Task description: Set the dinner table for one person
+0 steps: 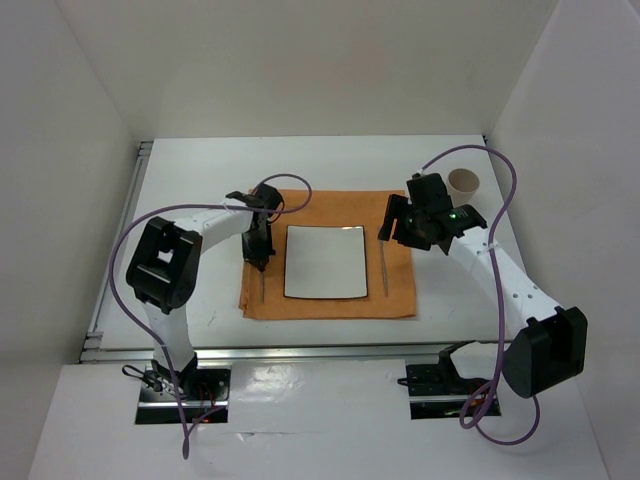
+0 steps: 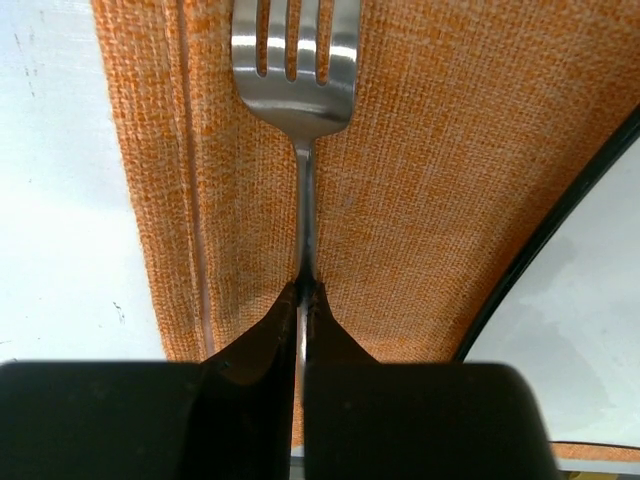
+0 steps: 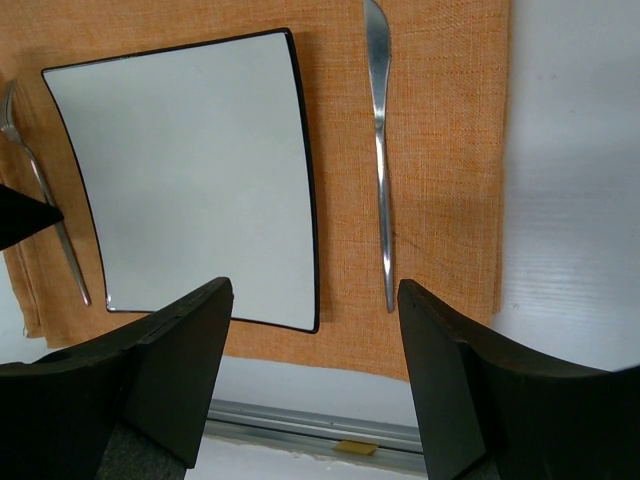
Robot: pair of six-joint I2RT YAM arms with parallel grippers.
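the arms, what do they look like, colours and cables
The left arm and right arm have white links, bulky black joints and a looping purple cable each. The left hand and right hand are black with tapered fingers.

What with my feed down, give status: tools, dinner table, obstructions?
Left tool shut on fork, left of plate. Right tool open, empty. Knife down right of plate; cup on dinner table, off cloth. Nothing blocking.

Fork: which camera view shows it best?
Left wrist. The fork fills the frame there, tines and neck sharp, the left arm's jaws shut on its handle. Top external shows only a thin sliver left of the plate; right wrist shows it small at the frame's left edge.
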